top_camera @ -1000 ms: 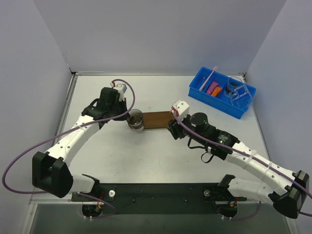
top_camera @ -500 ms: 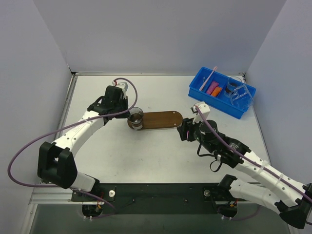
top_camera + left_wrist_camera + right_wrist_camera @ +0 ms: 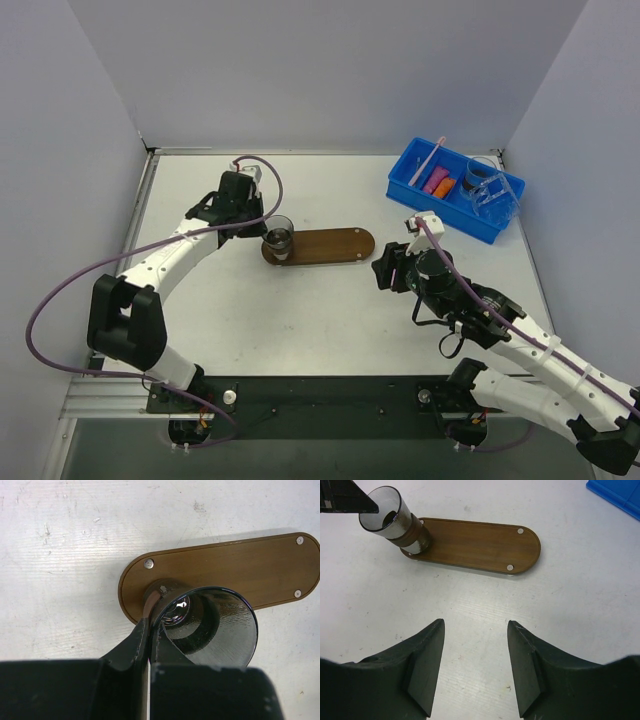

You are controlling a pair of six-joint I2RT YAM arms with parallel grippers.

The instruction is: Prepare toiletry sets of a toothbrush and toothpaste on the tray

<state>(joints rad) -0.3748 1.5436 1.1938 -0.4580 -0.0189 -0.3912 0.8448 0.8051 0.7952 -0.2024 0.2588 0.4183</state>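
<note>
The left jaws are closed on the wall of a glass cup, one finger inside the rim and one outside. The cup stands upright on the left end of the tray. The right jaws gape wide with nothing between them, well above the bare tabletop, just off the tray's right end and facing along it.

The rest of the tray's board is bare: no set has been started. The toothbrush and both toothpaste tubes, magenta and orange, lie in the blue bin at the far right, beside a second cup.

The next pick probably turns on this: from the right jaws the bin lies away and to the right, well apart, and the jaws face off to its left, so the wrist would have to turn partway. The toothbrush slants along the bin's left end, its far tip poking over the rim. The right arm is nearer; the left is occupied.

The top view alone shows the bin's contents. The right wrist view catches only a blue corner, while the left wrist view alone shows the pinch on the rim.
</note>
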